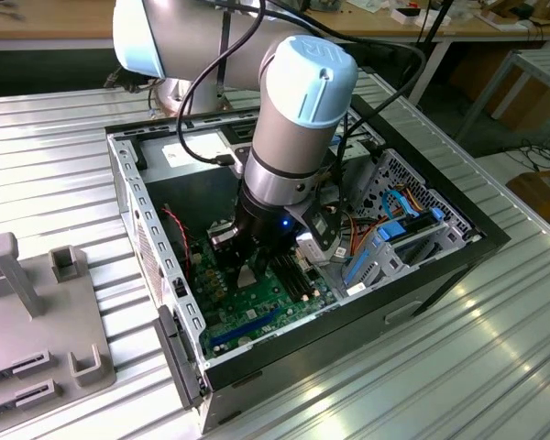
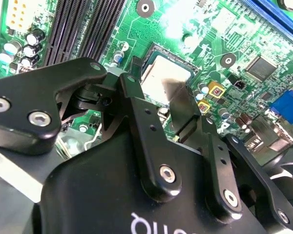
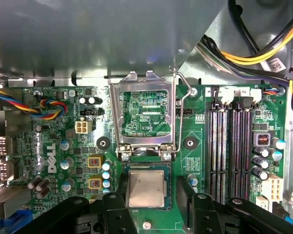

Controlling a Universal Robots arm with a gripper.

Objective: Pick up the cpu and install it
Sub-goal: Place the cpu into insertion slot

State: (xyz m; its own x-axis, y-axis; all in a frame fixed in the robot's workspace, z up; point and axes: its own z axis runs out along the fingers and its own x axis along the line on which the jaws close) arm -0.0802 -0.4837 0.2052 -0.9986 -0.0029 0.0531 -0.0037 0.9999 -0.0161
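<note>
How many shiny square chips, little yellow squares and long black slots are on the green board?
cpu: 1
yellow squares: 2
long black slots: 4
Total: 7

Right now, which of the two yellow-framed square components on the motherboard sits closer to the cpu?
In the first wrist view, the one at the pincer's end, level with the cpu; the other sits further toward the raised socket lid.
</note>
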